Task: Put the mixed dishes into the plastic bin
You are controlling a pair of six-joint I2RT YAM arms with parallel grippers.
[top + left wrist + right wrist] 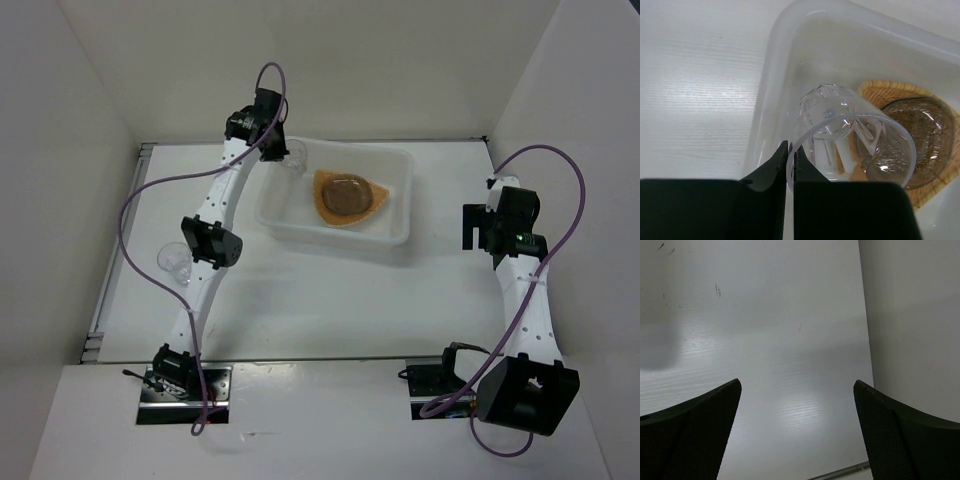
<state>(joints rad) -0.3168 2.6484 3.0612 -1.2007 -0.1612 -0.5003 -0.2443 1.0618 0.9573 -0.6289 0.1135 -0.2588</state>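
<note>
Pinching a cup [850, 135] over the bin [774, 60] with our left gripper [791, 165]; plate [326, 188] in, second cup [172, 260] waiting; right gripper [796, 385] wide.

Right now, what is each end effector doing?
Left end effector: shut on a clear cup, over the bin.
Right end effector: open, holding nothing.

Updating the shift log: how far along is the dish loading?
Done: the orange-tan plate lies in the plastic bin with a speckled oval dish on it. In hand: the left gripper pinches a clear cup by its rim over the bin's corner. Left: another clear cup sits on the table beside the left arm; no second oval dish is visible. The right gripper hangs open over the table.
</note>
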